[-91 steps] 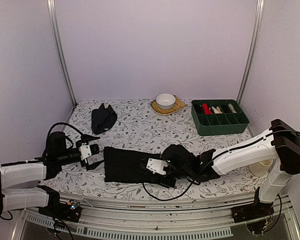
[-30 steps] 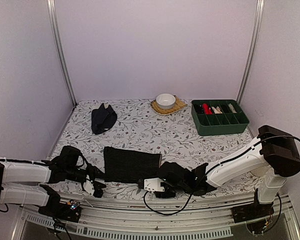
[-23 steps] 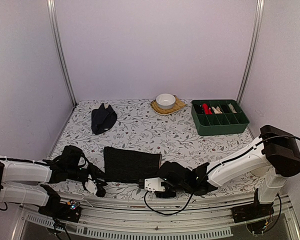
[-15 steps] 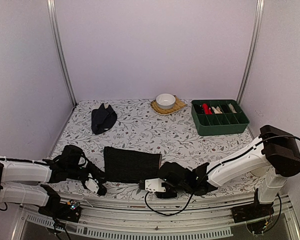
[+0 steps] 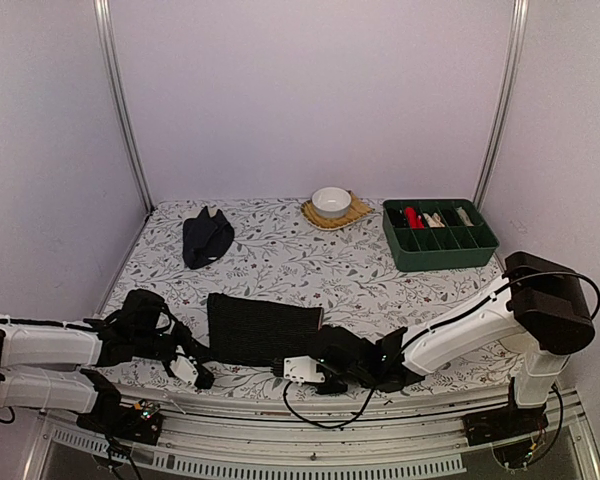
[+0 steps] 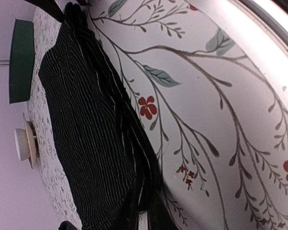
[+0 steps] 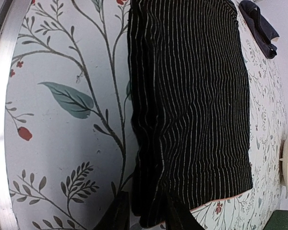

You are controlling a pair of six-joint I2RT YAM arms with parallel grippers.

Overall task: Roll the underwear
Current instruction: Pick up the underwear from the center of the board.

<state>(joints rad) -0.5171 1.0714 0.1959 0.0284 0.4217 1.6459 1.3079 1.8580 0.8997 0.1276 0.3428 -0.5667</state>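
A black pin-striped underwear lies flat on the flowered table near its front edge. My left gripper sits low at the cloth's near left corner. In the left wrist view its fingers pinch the folded near edge of the underwear, and the left gripper is shut on it. My right gripper is at the near right corner. There the right gripper has a dark finger on each side of the layered edge of the underwear. A second black underwear lies crumpled at the back left.
A white bowl on a yellow mat stands at the back centre. A green divided tray with small items is at the back right. The metal front rail runs close beside both grippers. The second garment shows far off.
Both arms came down from over the cloth to its near edge. In the last second both pairs of jaws narrowed onto the cloth's near corners, and the right gripper slid slightly left.
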